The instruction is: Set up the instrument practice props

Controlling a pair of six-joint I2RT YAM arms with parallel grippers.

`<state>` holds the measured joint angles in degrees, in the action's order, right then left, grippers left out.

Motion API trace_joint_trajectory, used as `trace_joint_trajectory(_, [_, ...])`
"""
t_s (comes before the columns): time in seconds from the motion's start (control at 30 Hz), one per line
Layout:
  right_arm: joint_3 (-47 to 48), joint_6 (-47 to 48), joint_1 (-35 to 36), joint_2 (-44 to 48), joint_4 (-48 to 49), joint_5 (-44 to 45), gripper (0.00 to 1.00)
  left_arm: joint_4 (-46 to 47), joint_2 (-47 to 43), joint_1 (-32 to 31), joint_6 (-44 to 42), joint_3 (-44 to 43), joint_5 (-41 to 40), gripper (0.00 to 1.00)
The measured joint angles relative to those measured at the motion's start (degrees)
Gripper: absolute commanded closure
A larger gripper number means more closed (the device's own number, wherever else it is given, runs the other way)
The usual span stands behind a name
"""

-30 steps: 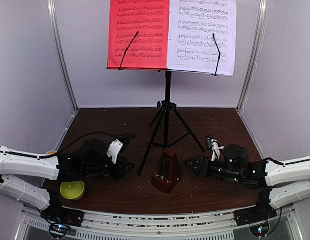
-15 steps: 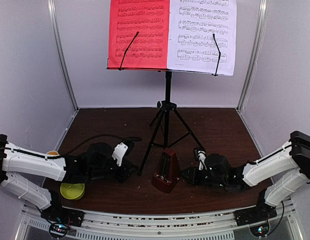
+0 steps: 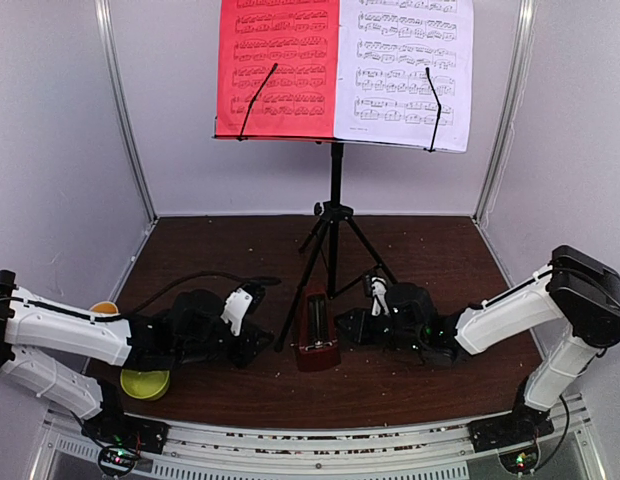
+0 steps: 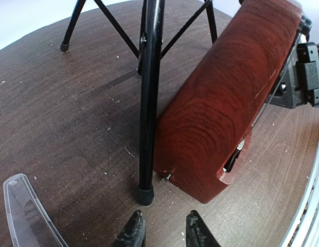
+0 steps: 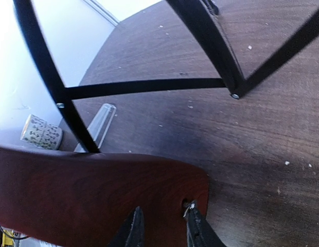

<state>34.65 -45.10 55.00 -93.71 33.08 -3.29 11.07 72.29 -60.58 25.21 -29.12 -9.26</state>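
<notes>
Above and beyond both claws, in the overhead view, one music stand (image 3: 336,190) carries two sheets side by side on its desk: one red sheet (image 3: 280,50) and one white sheet (image 3: 405,60). One metronome (image 3: 315,325) sits on the table (image 3: 440,250) between the left claw (image 3: 258,345) and the right claw (image 3: 348,327), just beside each. One lime-green bowl (image 3: 145,382) lies well to the left of the left claw.

At the left wrist, the left claw's fingers stand a narrow way apart with only bare table between them, pinching nothing. A tripod foot (image 4: 145,194) is just ahead of them. The metronome's red-brown wooden flank rises ahead and to their right. One clear cover (image 4: 25,211) lies on the table to the claw's left, off the metronome.

At the right wrist, the right claw's fingers are also narrowly parted. The metronome's edge is just ahead of their tips, and I cannot tell whether they pinch it. One patterned mug (image 5: 42,131) stands far ahead to the left.

The metronome looks stiff, polished and tapered, so a high grip would probably slip upward. It is better taken low, across two flat flanks. The cover seems light, thin, slick and easy to crack, so it should be pinched gently at its rim.
</notes>
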Motion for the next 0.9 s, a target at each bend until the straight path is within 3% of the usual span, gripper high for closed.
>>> trace_joint_trajectory(0.17, [-2.0,1.4,-0.2,2.6,1.6,-1.3,0.46,0.6,-0.3,0.0,0.2,0.9,-0.3,0.71])
trace_joint_trajectory(0.3, [-7.1,3.5,-0.1,9.7,1.9,-1.8,0.24,1.1,-0.6,0.0,0.2,1.2,-0.4,0.69])
trace_joint_trajectory(0.43, [-10.9,7.1,-0.2,15.7,2.5,-3.2,0.10,1.5,-0.6,0.0,0.2,1.2,-0.4,0.69])
trace_joint_trajectory(0.67, [-10.7,13.9,0.3,17.6,1.9,-7.9,0.09,2.6,-0.6,0.0,0.2,1.2,-0.3,0.69])
trace_joint_trajectory(0.9, [-3.9,16.3,1.3,15.0,1.2,-9.8,0.11,2.6,-0.6,0.0,0.2,1.2,-0.1,0.69])
